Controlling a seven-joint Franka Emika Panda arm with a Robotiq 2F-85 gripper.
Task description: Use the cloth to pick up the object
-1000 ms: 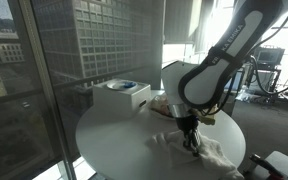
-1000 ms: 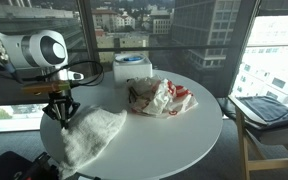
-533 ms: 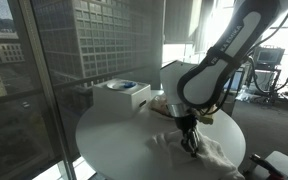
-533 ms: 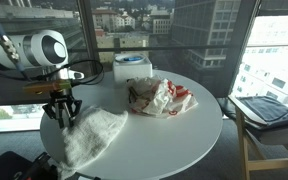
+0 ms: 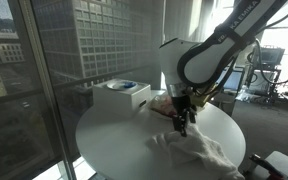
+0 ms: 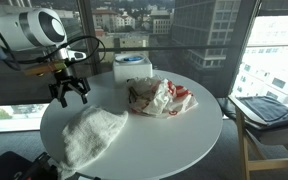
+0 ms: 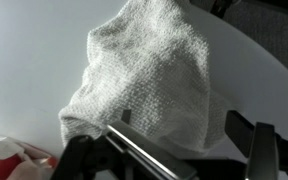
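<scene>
Tool (image 6: 69,92) hangs, jaws apart, above cloth (image 6: 92,135) at surface (image 6: 184,135) near edge, bag (image 6: 164,97) right, box (image 6: 132,68) far.

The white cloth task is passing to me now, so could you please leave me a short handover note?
Gripper: open, empty, hovering above the round white table, near the cloth.
White knitted cloth: lying rumpled near the table edge, not gripped.
Crumpled red-and-white wrapper, likely the object: mid-table, apart from the cloth.
Done: nothing secured.
Left: grasp the cloth, cover the wrapper with it, lift.
</scene>
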